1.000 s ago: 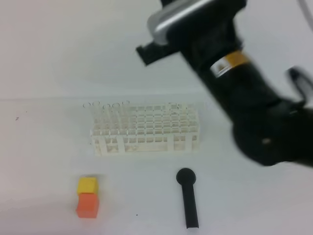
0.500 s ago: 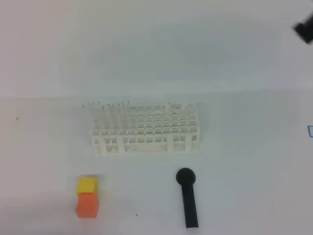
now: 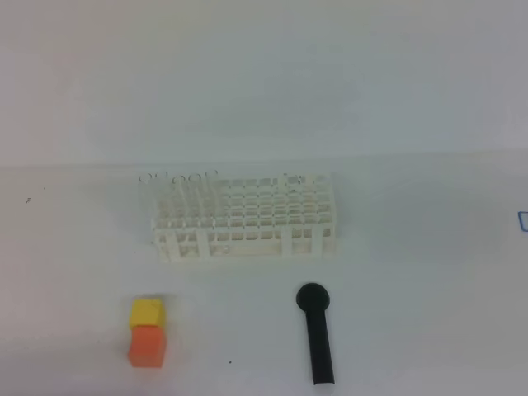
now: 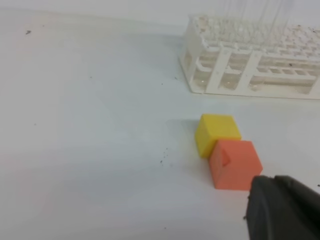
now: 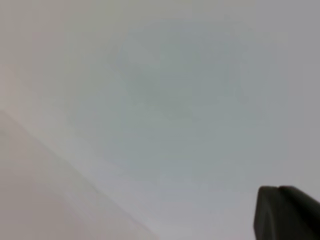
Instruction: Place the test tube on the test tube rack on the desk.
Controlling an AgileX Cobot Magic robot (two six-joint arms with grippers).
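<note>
The white test tube rack (image 3: 246, 219) stands in the middle of the desk (image 3: 429, 272). Several clear test tubes (image 3: 177, 177) stand upright in its back left holes, and faint rims show near its back right (image 3: 299, 177). I see no loose tube lying on the desk. The left wrist view shows the rack (image 4: 250, 70) with the tubes (image 4: 265, 15) rising out of it. Neither gripper appears in the exterior view. Only a dark finger part (image 4: 282, 210) shows in the left wrist view, and another dark finger part (image 5: 285, 212) in the right wrist view, which faces a blank wall.
A yellow cube (image 3: 147, 312) touches an orange cube (image 3: 148, 345) at the front left; both show in the left wrist view (image 4: 216, 132) (image 4: 234, 162). A black round-headed stick (image 3: 316, 330) lies in front of the rack.
The right arm, which filled the upper right of the exterior view, has pulled away up and to the right and out of view. The things on the desk have not moved.
</note>
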